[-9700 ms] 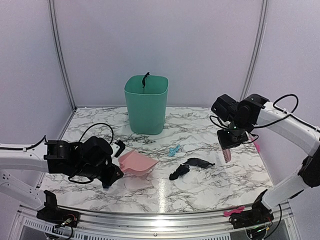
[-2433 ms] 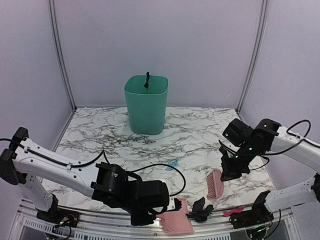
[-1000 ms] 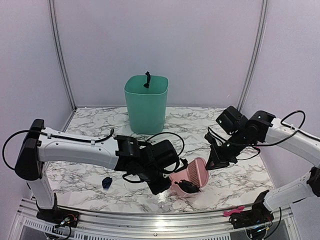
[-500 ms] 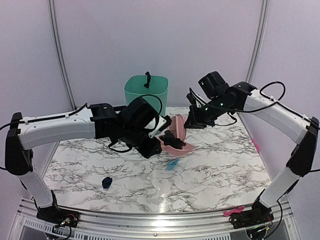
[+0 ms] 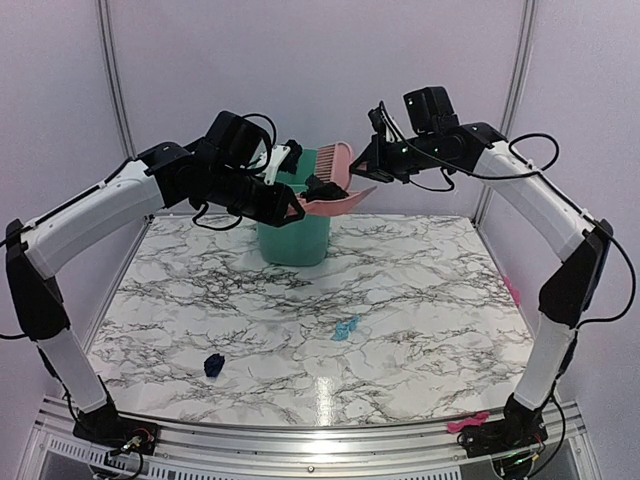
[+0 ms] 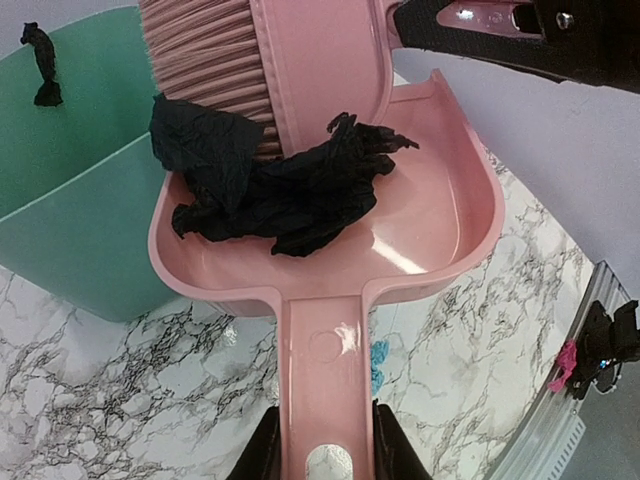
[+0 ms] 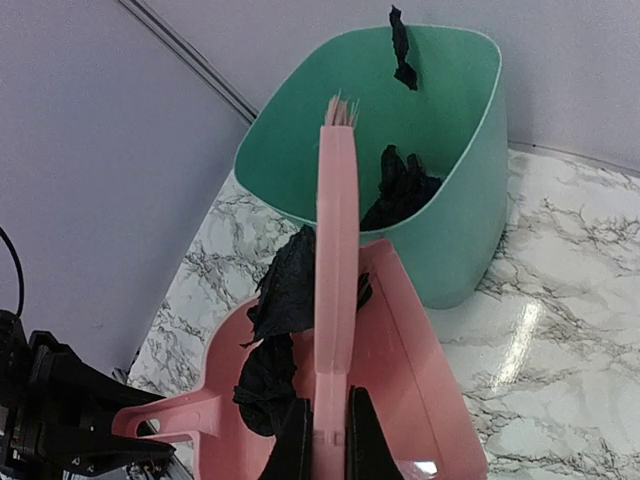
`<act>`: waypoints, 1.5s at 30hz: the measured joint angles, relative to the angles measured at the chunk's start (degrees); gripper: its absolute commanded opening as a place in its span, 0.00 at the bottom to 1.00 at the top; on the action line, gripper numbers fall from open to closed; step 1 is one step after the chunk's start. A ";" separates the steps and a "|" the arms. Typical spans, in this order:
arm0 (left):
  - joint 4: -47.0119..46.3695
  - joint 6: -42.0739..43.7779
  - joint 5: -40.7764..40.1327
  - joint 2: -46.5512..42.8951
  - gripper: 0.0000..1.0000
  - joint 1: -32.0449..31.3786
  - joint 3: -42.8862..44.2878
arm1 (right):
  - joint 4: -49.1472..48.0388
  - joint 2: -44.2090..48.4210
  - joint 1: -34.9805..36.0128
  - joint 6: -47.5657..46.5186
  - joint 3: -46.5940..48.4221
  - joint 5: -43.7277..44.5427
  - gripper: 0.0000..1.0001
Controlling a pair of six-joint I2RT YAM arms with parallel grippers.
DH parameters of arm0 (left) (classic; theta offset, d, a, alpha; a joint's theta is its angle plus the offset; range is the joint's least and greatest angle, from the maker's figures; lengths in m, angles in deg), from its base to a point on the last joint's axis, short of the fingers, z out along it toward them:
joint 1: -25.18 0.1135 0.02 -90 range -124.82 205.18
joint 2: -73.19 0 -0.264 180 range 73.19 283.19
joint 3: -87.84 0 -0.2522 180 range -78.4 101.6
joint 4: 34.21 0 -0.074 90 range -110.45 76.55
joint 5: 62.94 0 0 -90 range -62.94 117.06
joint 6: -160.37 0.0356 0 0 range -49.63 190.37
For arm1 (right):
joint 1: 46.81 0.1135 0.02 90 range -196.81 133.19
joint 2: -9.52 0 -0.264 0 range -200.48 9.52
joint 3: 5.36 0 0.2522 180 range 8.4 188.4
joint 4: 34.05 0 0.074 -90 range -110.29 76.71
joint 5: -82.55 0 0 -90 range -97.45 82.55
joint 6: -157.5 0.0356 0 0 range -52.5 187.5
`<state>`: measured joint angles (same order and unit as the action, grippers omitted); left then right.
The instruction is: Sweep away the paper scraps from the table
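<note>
Gripping handle of dustpan (image 6: 430, 220): left end effector (image 6: 320, 450), clamped tight. Right end effector (image 7: 322, 435) closed on brush (image 7: 337, 250), bristles pinning black scraps (image 6: 290, 190) in pan, held above rim of green bin (image 5: 292, 225). Dump not yet done. Left on tabletop (image 5: 430, 280): light-blue scrap (image 5: 347, 328), dark scrap (image 5: 213, 365). Judged over halfway.

paper scraps (image 6: 290, 190) in dustpan (image 6: 440, 215), beside bin (image 5: 292, 240) rim, bin on table (image 5: 430, 290)

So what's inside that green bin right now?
Inside the green bin lies a crumpled black paper scrap, and a black strip hangs at its far rim. The pink brush and the bin's own wall hide the bottom.
</note>
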<state>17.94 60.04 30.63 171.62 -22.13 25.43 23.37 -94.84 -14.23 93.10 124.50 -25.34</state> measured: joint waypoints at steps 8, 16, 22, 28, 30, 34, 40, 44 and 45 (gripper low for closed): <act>-0.04 -1.86 4.63 1.27 0.00 1.95 5.44 | -1.66 -1.22 -1.75 -0.13 4.66 -2.25 0.00; -1.33 -3.96 9.42 2.29 0.00 4.55 7.06 | -3.32 -2.27 -2.34 -0.04 6.69 -4.24 0.00; -4.35 -7.37 14.49 4.20 0.00 7.32 7.98 | -8.90 -3.13 -2.38 1.31 6.64 -5.09 0.00; -7.39 -12.50 20.13 7.52 0.00 12.61 7.98 | -14.47 -8.09 -2.43 2.29 7.98 -2.25 0.00; -8.13 -14.29 21.79 8.94 0.00 14.49 7.96 | -16.06 -10.91 -2.49 2.91 9.16 -0.98 0.00; -10.84 -18.14 25.33 11.13 0.00 17.99 7.96 | -18.16 -15.17 -2.64 3.74 12.15 1.18 0.00; -15.50 -25.35 31.19 12.92 0.00 21.31 7.93 | -20.20 -16.11 -2.64 4.20 14.27 5.18 0.00; -21.40 -32.15 35.21 12.92 0.00 21.79 6.40 | -22.27 -14.56 -2.64 4.09 13.73 8.81 0.00; -23.69 -34.10 36.46 12.92 0.00 21.99 5.53 | -22.80 -13.64 -2.64 3.91 12.98 9.97 0.00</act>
<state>-5.75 25.94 67.09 184.54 -0.14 30.96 0.57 -108.48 -16.88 97.02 137.48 -15.38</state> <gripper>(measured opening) 0.223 0.038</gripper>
